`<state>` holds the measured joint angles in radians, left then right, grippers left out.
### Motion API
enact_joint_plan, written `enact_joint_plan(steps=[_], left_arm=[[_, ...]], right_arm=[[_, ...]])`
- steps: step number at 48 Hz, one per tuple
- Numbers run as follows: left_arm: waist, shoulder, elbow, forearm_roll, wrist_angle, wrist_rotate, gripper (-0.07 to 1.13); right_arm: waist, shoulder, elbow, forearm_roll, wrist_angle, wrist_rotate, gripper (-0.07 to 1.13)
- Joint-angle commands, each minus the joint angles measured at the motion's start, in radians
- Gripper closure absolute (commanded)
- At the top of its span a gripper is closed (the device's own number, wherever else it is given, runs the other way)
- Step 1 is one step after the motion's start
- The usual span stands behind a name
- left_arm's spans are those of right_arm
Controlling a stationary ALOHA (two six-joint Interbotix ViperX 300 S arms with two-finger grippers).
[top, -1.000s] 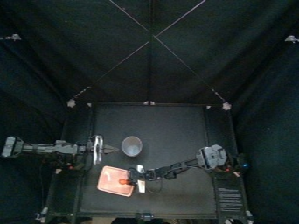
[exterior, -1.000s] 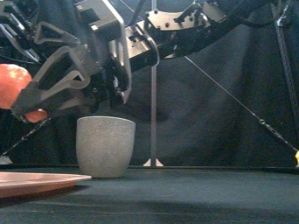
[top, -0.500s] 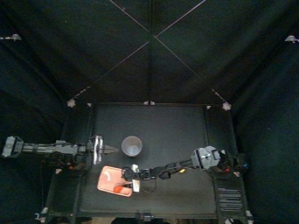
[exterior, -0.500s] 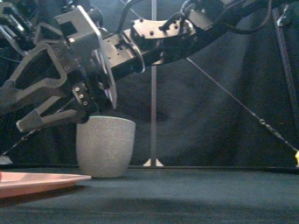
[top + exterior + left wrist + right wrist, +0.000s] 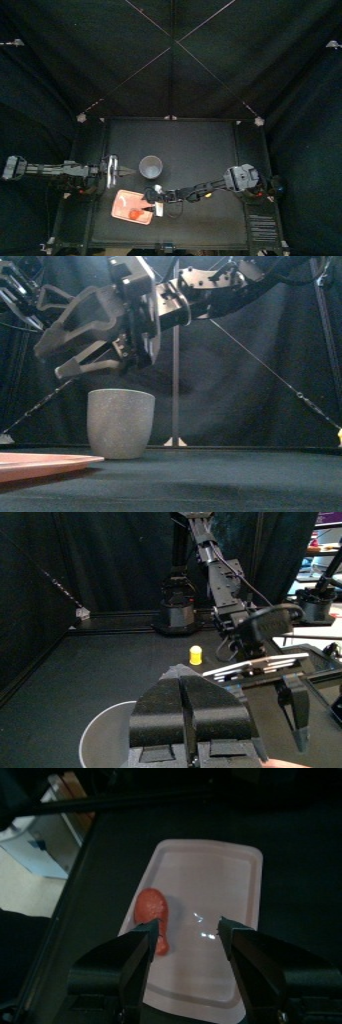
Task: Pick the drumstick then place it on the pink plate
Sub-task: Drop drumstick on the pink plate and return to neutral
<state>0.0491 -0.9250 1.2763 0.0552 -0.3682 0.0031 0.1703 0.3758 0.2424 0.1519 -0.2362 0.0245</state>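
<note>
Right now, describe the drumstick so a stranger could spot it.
On the black table, find the flat pink tray at the front left, near the grey cup. The drumstick lies on it: the only orange-red lump, below the open right gripper.

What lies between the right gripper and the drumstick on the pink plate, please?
Nothing but bare pink plate: the right wrist view shows the open right gripper hanging over it, with the drumstick lying just beside one jaw.

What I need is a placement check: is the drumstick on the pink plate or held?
On it: the drumstick lies on the pink plate; the right tool hangs open above.
</note>
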Motion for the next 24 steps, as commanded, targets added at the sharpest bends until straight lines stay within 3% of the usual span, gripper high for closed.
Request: enact_joint_plan(steps=[1, 24], left_arm=[[-0.002, 0.005, -0.012, 0.002, -0.011, 0.002, 1.01], [0.005, 0.005, 0.003, -0.002, -0.011, 0.0, 1.01]], right_arm=[[-0.009, -0.103, 0.075, 0.005, -0.075, -0.002, 0.19], [-0.052, -0.371, 0.445, 0.081, -0.239, -0.002, 0.19]])
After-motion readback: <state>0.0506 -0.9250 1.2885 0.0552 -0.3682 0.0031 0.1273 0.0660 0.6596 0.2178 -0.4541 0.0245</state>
